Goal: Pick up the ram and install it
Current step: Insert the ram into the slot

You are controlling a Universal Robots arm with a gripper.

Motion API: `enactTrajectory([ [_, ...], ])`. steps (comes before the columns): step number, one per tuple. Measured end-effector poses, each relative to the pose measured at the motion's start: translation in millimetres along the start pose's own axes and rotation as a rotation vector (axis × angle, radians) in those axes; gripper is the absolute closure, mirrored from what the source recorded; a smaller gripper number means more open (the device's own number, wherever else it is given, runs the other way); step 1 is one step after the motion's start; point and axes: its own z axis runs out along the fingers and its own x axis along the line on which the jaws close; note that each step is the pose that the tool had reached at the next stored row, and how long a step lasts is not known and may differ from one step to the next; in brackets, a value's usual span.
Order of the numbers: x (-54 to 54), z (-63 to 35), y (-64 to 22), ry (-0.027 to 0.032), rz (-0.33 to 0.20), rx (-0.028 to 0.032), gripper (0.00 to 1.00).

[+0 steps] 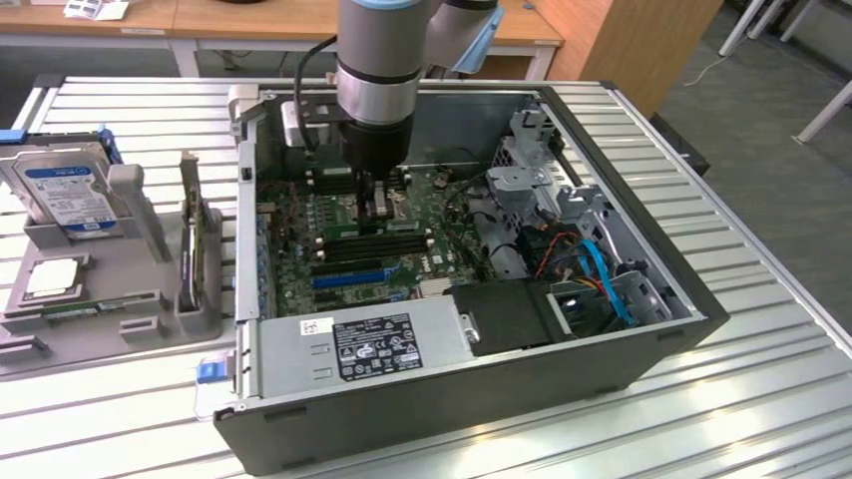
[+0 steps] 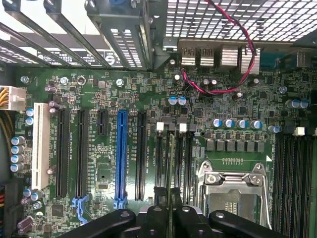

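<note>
The end effector is seen lowered inside the open computer case, which is laid on its side on the ribbed metal counter. In the wrist view the ram is seen edge-on as a thin dark strip, clamped between the fingers, which are drawn in against its two faces. The strip is lined up lengthwise with a bank of black memory slots fitted with white latches on the motherboard; whether its lower edge is touching a slot cannot be told. The bank is bordered on one side by the metal CPU socket, just beside it, and on the other by a black expansion slot and then a blue slot. In the exterior view, open room is left around the arm above the board. The space is bounded by the case's rim to the exterior view's left, a grey drive cage to the right, and the silver power supply nearer the camera. Outside the case, a hard drive and an upright card are held in a grey tray, well apart from the end effector.
</note>
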Motion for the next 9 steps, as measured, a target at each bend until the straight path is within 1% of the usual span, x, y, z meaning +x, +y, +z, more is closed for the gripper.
enactTrajectory([
  [5, 0.2, 0.0, -0.1, 0.0, -0.001, 0.0, 0.87],
  [9, 2.0, 0.1, -0.1, 0.0, -0.017, 0.0001, 0.87],
])
